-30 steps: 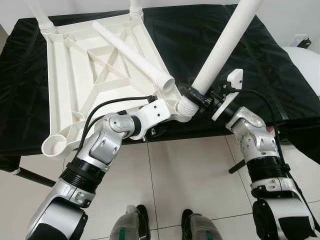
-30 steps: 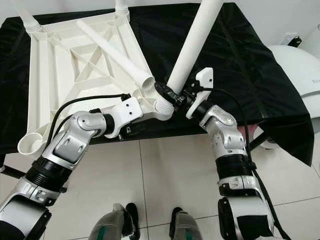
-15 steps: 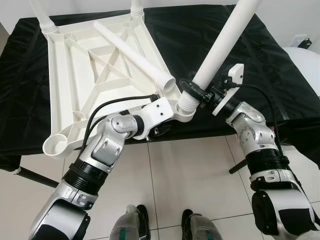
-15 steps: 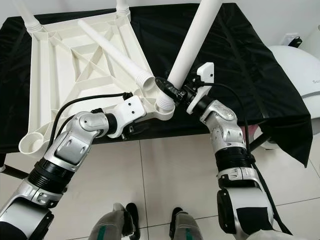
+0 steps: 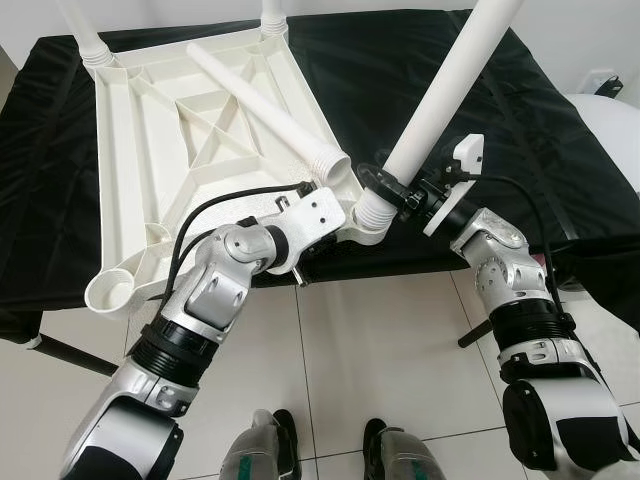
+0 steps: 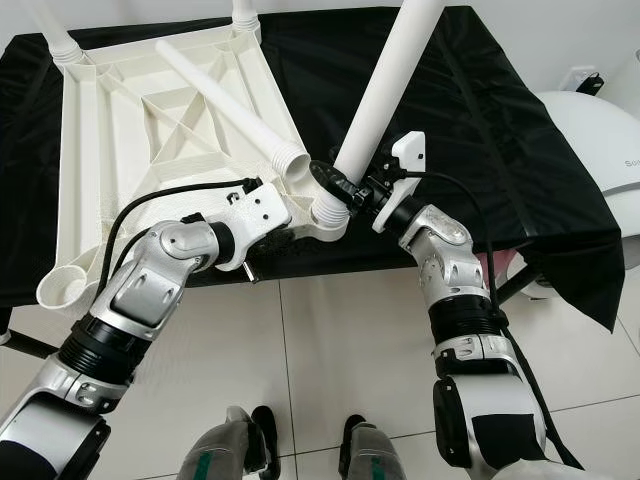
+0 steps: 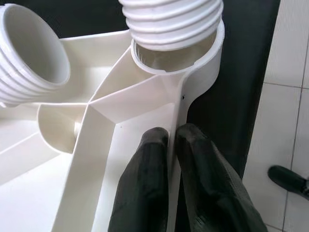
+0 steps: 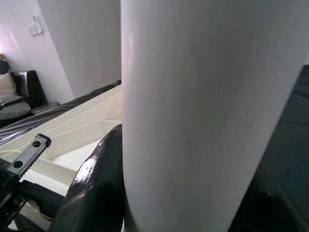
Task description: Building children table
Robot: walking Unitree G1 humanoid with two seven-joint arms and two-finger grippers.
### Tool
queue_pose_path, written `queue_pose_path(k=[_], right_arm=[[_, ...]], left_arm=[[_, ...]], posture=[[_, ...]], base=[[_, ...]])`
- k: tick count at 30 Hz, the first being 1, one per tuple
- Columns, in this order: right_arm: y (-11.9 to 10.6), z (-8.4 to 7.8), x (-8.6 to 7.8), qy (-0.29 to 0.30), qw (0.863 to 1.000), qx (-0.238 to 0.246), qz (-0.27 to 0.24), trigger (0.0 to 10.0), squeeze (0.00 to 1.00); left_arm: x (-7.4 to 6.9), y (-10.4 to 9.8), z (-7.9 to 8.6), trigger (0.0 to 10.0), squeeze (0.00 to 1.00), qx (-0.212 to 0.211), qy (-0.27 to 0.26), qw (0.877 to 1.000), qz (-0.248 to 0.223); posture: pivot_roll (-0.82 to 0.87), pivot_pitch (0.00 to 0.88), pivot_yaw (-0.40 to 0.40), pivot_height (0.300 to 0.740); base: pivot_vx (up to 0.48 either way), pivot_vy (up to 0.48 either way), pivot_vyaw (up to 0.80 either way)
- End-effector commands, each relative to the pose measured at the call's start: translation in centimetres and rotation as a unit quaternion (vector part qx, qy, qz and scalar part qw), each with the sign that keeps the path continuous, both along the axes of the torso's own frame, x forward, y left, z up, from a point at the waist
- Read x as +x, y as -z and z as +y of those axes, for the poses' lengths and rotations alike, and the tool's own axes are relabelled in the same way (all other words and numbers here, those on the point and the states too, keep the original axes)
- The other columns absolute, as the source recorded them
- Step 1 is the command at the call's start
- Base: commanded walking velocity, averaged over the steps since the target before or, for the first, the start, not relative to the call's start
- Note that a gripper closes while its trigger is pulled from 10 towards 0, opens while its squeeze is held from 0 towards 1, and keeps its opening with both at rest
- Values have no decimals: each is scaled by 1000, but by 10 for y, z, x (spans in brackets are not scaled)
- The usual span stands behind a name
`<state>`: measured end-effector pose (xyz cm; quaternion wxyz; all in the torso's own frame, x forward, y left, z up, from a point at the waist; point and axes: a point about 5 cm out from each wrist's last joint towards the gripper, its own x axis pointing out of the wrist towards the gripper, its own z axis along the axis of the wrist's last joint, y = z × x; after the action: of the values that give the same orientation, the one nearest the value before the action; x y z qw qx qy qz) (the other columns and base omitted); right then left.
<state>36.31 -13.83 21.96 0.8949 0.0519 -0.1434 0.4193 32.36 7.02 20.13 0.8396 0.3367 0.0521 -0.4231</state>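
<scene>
A white plastic table top point(image 5: 200, 150) lies upside down on a black-draped table, one corner overhanging the near edge. My left gripper point(image 7: 172, 140) is shut on the rim wall beside the near corner socket point(image 7: 183, 58). A white table leg point(image 5: 440, 95) stands tilted with its threaded end in that socket. My right gripper point(image 5: 392, 190) is shut on the leg just above the threads. A loose leg point(image 5: 265, 110) lies across the ribs of the table top. Two more legs point(image 5: 85, 35) stand in the far sockets.
The black cloth point(image 5: 470, 130) covers the work table and hangs over its edges. A white rounded object point(image 6: 590, 130) stands at the right. The near left corner socket point(image 5: 110, 290) has no leg in it. White tiled floor point(image 5: 380, 350) and my feet lie below.
My left wrist has rolled and shifted a little along the rim near the corner. The right gripper and the leg have barely moved, the leg tilting slightly.
</scene>
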Motion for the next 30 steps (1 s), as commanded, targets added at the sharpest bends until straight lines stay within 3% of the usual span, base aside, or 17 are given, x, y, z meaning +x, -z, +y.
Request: queue_pose_path(k=[1, 16, 17, 18, 30], right_arm=[[-4, 0, 0, -4, 1000, -3, -13, 10000, 0], [-4, 1, 1, -6, 1000, -11, -18, 10000, 0], [-4, 1, 0, -7, 1000, -13, -19, 10000, 0], [-4, 1, 0, -7, 1000, -15, -19, 10000, 0], [5, -4, 1, -6, 999, -41, -9, 10000, 0]], left_arm=[[-5, 15, -4, 9686, 0, 13, 20, 999, 33], [-4, 27, -3, 10000, 0, 40, 18, 998, 55], [-4, 28, -3, 9608, 0, 41, 19, 997, 55], [-4, 28, -3, 10000, 0, 41, 19, 997, 55], [-5, 25, -4, 10000, 0, 49, 23, 997, 49]], posture=[[-122, 194, 30, 740], [-126, 189, 32, 740], [-126, 189, 32, 740], [-126, 189, 32, 740], [-126, 189, 32, 740]], base=[[0, 0, 0], [0, 0, 0], [0, 0, 0], [0, 0, 0], [0, 0, 0]])
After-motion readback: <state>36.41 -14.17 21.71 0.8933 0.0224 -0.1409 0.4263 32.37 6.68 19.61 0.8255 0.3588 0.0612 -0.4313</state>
